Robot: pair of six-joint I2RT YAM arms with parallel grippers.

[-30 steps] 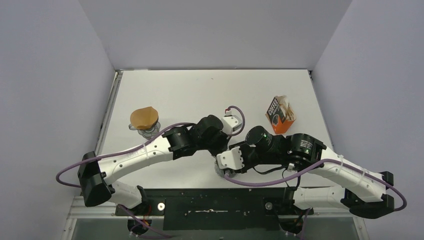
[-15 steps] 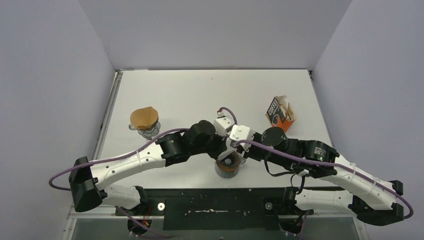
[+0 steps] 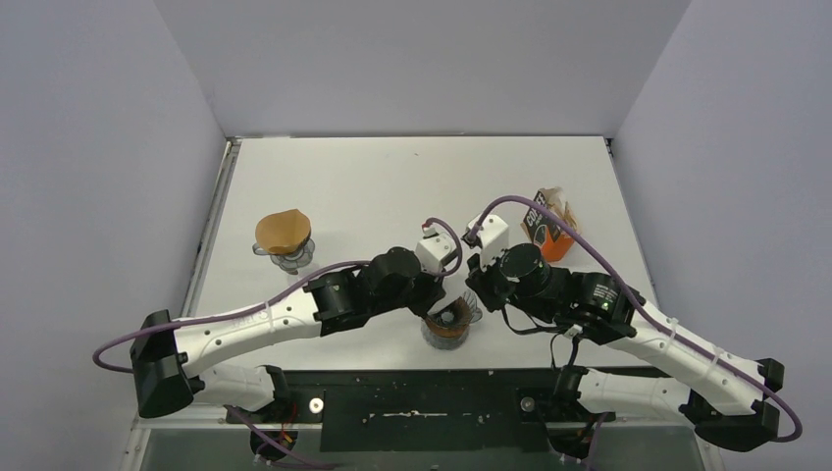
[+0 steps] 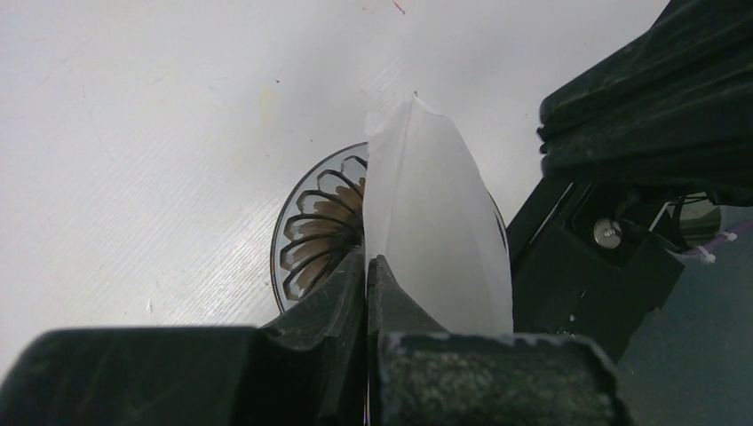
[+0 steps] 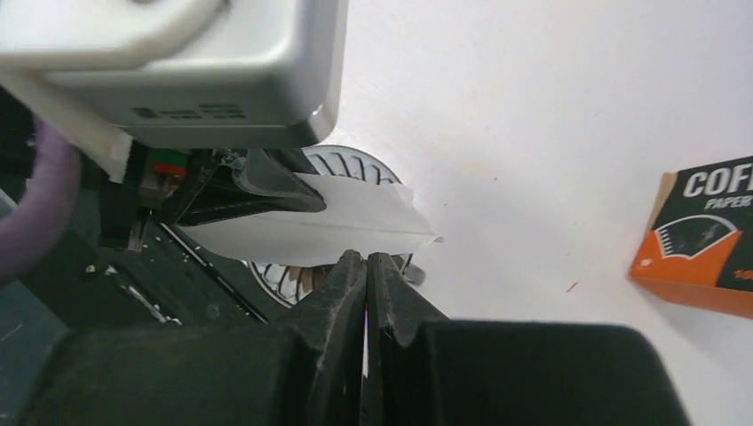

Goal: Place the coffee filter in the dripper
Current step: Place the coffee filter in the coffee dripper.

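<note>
coffee filter (image 4: 435,222) pinched in left hand (image 4: 367,263) over dripper (image 4: 315,232) rim; right hand (image 5: 364,260) clenched empty beside the filter

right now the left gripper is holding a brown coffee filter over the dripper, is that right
Not quite. The coffee filter pinched in the left gripper is white, not brown, as the left wrist view shows. The rest holds: it is held over the dripper.
</note>
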